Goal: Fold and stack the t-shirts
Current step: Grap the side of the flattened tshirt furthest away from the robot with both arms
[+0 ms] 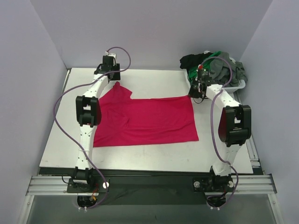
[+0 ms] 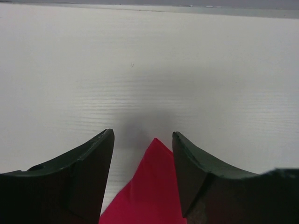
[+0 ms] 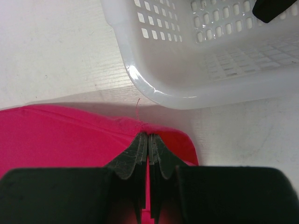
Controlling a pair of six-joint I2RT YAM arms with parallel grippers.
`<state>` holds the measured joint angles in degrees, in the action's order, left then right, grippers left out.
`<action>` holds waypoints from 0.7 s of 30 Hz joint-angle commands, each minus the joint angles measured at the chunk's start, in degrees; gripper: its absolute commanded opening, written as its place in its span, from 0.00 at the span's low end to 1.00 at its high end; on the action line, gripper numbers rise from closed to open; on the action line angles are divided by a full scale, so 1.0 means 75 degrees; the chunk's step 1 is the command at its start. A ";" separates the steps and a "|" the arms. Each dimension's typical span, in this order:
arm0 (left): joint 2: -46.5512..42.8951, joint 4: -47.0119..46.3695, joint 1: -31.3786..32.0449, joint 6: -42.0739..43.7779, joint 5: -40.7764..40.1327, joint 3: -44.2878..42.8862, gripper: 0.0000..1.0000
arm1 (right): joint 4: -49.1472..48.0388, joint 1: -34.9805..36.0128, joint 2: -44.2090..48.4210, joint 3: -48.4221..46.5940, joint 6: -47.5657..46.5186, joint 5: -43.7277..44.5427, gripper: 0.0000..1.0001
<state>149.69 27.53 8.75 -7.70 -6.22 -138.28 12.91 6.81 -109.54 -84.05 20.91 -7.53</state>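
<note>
A crimson-red t-shirt (image 1: 149,121) lies spread flat on the white table (image 1: 140,151), one sleeve pointing to the far left. My left gripper (image 1: 114,79) hovers at that sleeve tip. In the left wrist view the gripper (image 2: 142,140) stands open, and the red cloth tip (image 2: 149,186) lies on the table between its fingers, its right edge running under the right one. My right gripper (image 1: 196,94) is at the shirt's far right corner. In the right wrist view it (image 3: 148,136) is shut on the red hem (image 3: 70,135). Green (image 1: 198,71), grey (image 1: 225,69) and black (image 1: 190,60) t-shirts are heaped in the basket.
The white plastic basket (image 1: 236,87) stands at the table's back right corner, its perforated wall (image 3: 187,88) just beyond my right gripper. Purple-grey walls close in the table at the back and both sides.
</note>
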 commanded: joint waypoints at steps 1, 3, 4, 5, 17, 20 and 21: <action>0.0069 0.0068 -0.0007 0.0043 0.0360 -0.0547 0.65 | 0.0072 0.0053 -0.0055 0.0050 -0.0034 -0.0074 0.00; 0.0209 0.0149 -0.0019 0.0055 0.0407 -0.0687 0.66 | 0.0072 0.0065 -0.0055 0.0085 -0.0034 -0.0086 0.00; 0.0256 0.0173 -0.0019 0.0055 0.0407 -0.0723 0.67 | 0.0072 0.0065 -0.0055 0.0097 -0.0034 -0.0086 0.00; 0.0291 0.0208 -0.0019 0.0055 0.0407 -0.0746 0.67 | 0.0072 0.0076 -0.0044 0.0121 -0.0034 -0.0074 0.00; 0.0608 0.0208 -0.0042 0.0031 0.0653 -0.0852 0.61 | 0.0072 0.0088 -0.0079 0.0133 -0.0034 -0.0062 0.00; 0.0655 0.0220 -0.0042 -0.0004 0.0724 -0.0899 0.59 | 0.0084 0.0077 -0.0091 0.0133 -0.0045 -0.0074 0.00; 0.0678 0.0220 -0.0054 -0.0016 0.0735 -0.0899 0.56 | 0.0072 0.0065 -0.0091 0.0133 -0.0034 -0.0074 0.00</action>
<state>153.80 29.50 8.62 -7.79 -2.07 -141.91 12.88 7.18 -109.58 -83.11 20.91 -7.90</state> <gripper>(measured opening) 0.578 0.028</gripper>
